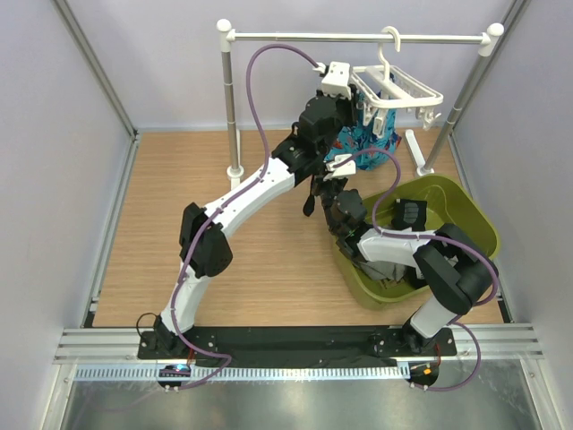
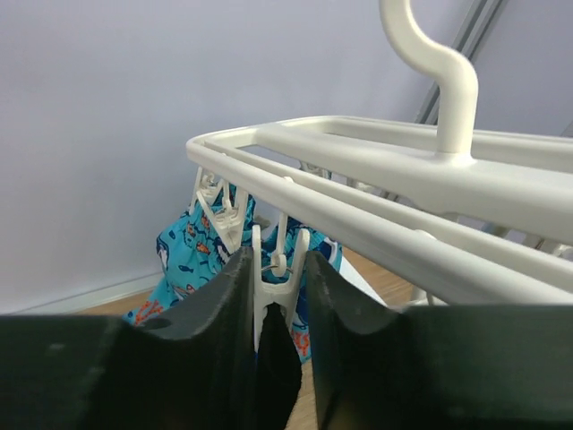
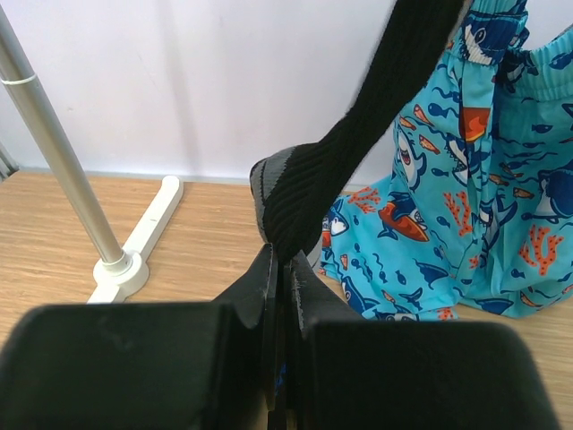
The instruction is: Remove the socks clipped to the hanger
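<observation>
The white hanger (image 1: 407, 90) hangs by its hook from the rail; its frame fills the left wrist view (image 2: 376, 161). My left gripper (image 2: 276, 260) sits at the hanger's left end (image 1: 345, 94), its jaws closed on a white clip peg (image 2: 276, 291). A black sock (image 2: 273, 376) hangs from that peg. My right gripper (image 3: 285, 260) is below it (image 1: 331, 193), shut on the grey-heeled middle of the same black sock (image 3: 340, 161), which stretches up to the right.
A bright blue patterned cloth (image 1: 367, 143) hangs from the hanger behind the sock (image 3: 466, 179). A green basket (image 1: 466, 210) at the right holds a black sock (image 1: 410, 213) and grey socks (image 1: 385, 269). The white rail stand (image 1: 358, 38) has posts and feet (image 3: 134, 242).
</observation>
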Controlling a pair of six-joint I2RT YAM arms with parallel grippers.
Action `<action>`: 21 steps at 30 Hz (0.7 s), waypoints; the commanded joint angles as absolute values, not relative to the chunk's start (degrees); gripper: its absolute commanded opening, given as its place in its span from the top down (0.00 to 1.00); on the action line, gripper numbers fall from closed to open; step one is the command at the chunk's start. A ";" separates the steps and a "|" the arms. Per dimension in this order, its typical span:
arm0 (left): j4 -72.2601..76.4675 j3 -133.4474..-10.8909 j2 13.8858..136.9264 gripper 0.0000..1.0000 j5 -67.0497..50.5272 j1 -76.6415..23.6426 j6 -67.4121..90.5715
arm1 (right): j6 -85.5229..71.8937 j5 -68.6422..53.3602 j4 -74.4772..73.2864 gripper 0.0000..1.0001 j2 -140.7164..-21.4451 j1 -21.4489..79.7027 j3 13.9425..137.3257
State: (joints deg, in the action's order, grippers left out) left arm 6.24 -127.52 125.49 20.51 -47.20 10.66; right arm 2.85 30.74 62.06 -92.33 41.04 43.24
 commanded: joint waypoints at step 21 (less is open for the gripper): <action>6.15 -132.98 124.81 1.00 20.74 -47.64 11.25 | 1.67 30.59 65.04 0.99 -89.47 41.48 42.72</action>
